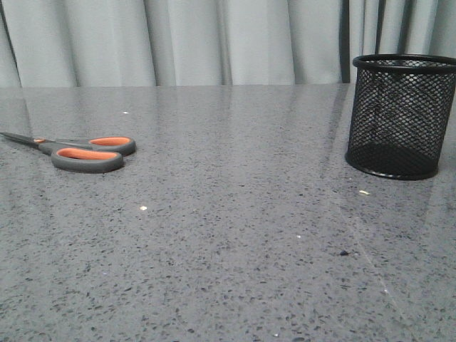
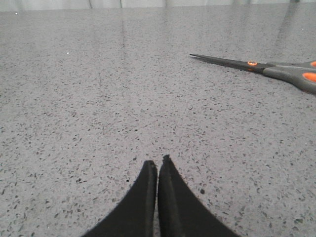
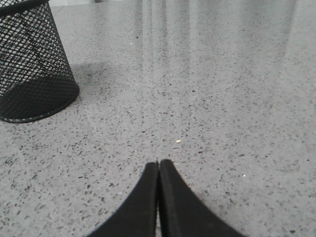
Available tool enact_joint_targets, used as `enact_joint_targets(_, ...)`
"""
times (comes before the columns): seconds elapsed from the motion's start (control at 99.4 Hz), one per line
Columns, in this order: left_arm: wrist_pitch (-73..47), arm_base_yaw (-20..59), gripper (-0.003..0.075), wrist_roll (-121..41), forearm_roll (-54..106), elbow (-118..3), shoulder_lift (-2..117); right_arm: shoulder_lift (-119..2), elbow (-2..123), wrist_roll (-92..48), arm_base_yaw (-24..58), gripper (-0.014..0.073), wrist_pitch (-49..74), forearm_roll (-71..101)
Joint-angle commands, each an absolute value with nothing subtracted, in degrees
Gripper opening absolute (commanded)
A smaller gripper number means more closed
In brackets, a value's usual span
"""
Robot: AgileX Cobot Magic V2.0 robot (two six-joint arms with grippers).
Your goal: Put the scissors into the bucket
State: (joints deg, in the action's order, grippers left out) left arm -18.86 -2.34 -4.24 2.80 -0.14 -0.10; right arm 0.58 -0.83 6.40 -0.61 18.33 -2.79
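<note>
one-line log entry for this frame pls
scissors: flat on table, far left | bucket: upright, far right | left gripper: shut, empty | right gripper: shut, empty

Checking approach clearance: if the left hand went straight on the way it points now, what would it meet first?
Probably nothing but bare tabletop. The left hand, shut, points across the speckled grey table; the grey-and-orange-handled scissors lie well off to one side of that line. Depth beyond is unclear.

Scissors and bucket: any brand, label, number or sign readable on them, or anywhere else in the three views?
None. The scissors show only plain grey handles with orange lining and an orange pivot spot, no lettering. The bucket is bare black mesh with no tag. The table and curtain carry no text either.
</note>
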Motion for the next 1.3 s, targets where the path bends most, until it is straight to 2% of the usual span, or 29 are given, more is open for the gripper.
enact_joint_targets(0.0, -15.87, -2.44, -0.0019, -4.23, 3.27, 2.22, -1.15, 0.75, -1.15, 6.12, -0.49, -0.0048, 16.48, -3.36)
enact_joint_targets(0.784, -15.87, -2.44, -0.002, -4.23, 3.27, 2.22, -1.15, 0.75, -1.15, 6.12, -0.49, -0.0048, 16.32, -3.36)
enact_joint_targets(0.945, -15.59, -2.44, -0.002, -4.23, 3.16, 2.22, -1.15, 0.75, -1.15, 6.12, -0.49, -0.0048, 11.53, -3.16)
enact_joint_targets(1.036, -11.61, -2.44, -0.0019, -3.99, 12.61, 2.22, -1.15, 0.75, -1.15, 6.12, -0.49, -0.0048, 3.82, 0.57)
enact_joint_targets(1.167, -3.88, -2.44, -0.002, -3.99, 42.32, 2.22, -1.15, 0.75, -1.15, 6.12, -0.49, -0.0048, -9.16, 11.56)
enact_joint_targets(1.287, 0.34, -2.44, -0.0019, -3.99, 58.32, 2.22, -1.15, 0.75, -1.04, 6.12, -0.49, -0.0048, -13.93, 18.61)
